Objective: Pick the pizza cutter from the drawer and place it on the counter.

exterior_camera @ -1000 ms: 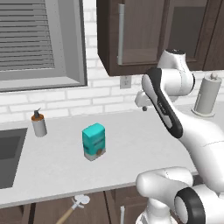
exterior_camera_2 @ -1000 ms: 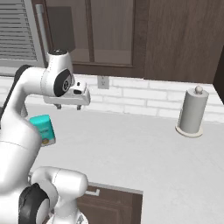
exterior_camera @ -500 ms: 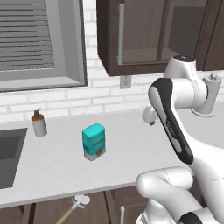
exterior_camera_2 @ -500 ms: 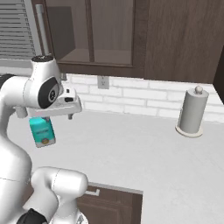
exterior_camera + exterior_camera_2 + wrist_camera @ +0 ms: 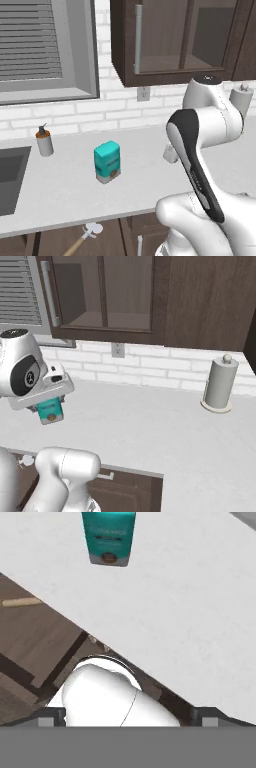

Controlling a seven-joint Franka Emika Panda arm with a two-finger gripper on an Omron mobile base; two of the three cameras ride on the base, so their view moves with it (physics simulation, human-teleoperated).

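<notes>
In the left base view the gripper (image 5: pixel 170 153) hangs over the counter (image 5: pixel 65 192), its jaws too hidden to judge; the cutter (image 5: pixel 84 237) lies well below and to its left, past the counter's front edge. In the hand view, the cutter's handle (image 5: pixel 21 602) lies in the drawer (image 5: pixel 35 637), below the carton (image 5: pixel 108 537).

A teal carton (image 5: pixel 107 161) stands upright mid-worktop (image 5: pixel 60 190), with a grey soap dispenser (image 5: pixel 44 141) far left beside the dark sink (image 5: pixel 11 175). The pizza cutter (image 5: pixel 84 237) lies below the worktop's near edge, wheel up.
</notes>
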